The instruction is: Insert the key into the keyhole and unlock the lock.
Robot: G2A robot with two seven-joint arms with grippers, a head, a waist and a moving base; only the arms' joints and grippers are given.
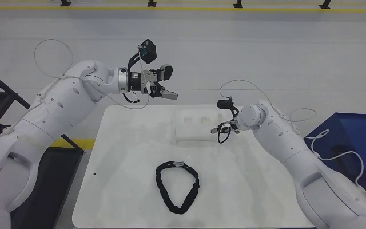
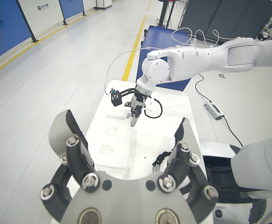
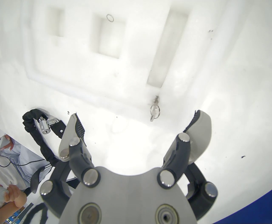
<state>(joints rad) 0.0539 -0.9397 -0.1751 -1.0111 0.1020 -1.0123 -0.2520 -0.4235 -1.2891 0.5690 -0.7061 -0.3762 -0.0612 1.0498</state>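
A small silver key (image 3: 154,110) on a ring stands stuck in the edge of a white foam block (image 3: 85,63). My right gripper (image 3: 136,114) hangs open just short of the key, one finger on each side and not touching it. The top view has this gripper (image 1: 222,129) at the right end of the foam block (image 1: 197,125). A black chain lock (image 1: 177,186) lies looped on the white table (image 1: 114,189), its silver lock cylinder (image 3: 44,126) toward the foam. My left gripper (image 1: 166,91) is open and empty above the table's far left edge, well away from the chain (image 2: 163,156).
The foam block has several rectangular recesses, and a thin loose ring (image 3: 110,18) lies in one. A blue cart (image 1: 343,137) stands off the table's right side. A power adapter (image 2: 214,110) and its cable lie on the floor beyond the table.
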